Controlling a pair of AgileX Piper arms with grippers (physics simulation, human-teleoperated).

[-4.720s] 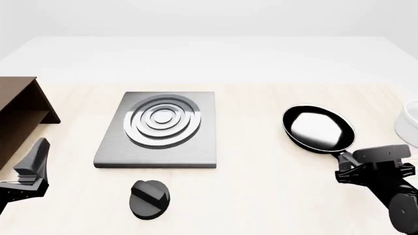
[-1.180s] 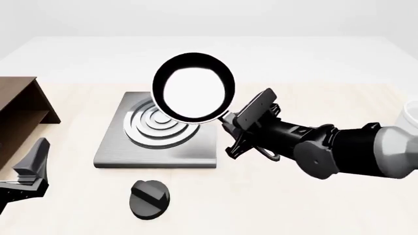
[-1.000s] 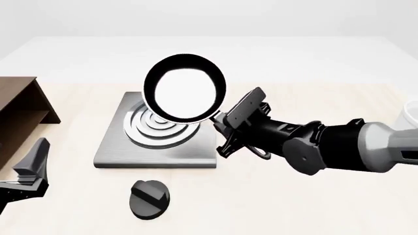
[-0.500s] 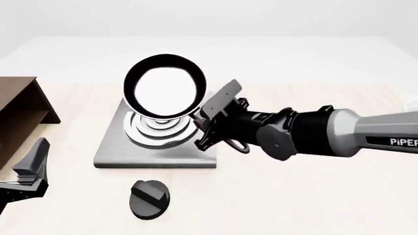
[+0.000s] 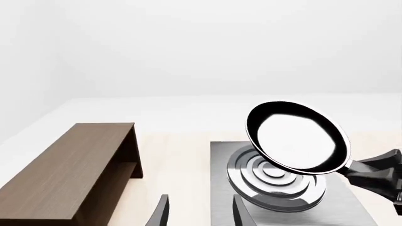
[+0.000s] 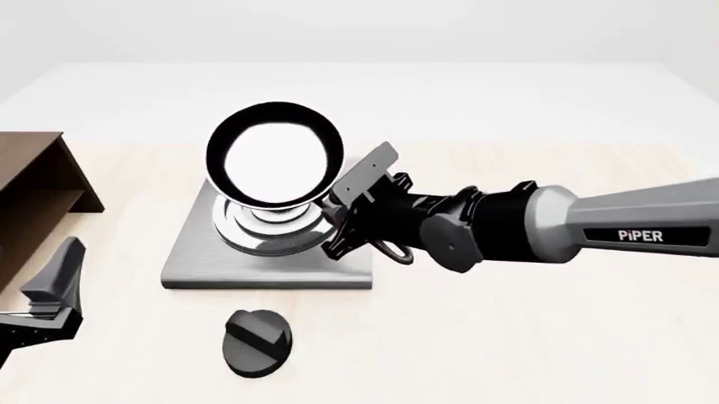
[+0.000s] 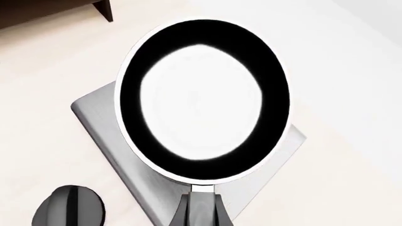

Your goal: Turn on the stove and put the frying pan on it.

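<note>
Here the right gripper (image 6: 350, 212) pinches the frying pan (image 6: 275, 155) handle, tilted above the stove (image 6: 269, 261); left gripper (image 6: 45, 295) stands open

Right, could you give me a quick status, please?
Right gripper shut on frying pan handle, above stove. Left gripper open, idle. Knob untouched.

The frying pan (image 6: 275, 156), round and black with a glossy inside, hangs tilted above the stove (image 6: 269, 257), its handle pointing right and near. The stove is a flat grey slab with raised silver rings. Its black ridged knob (image 6: 258, 339) lies separately, nearer.
</note>
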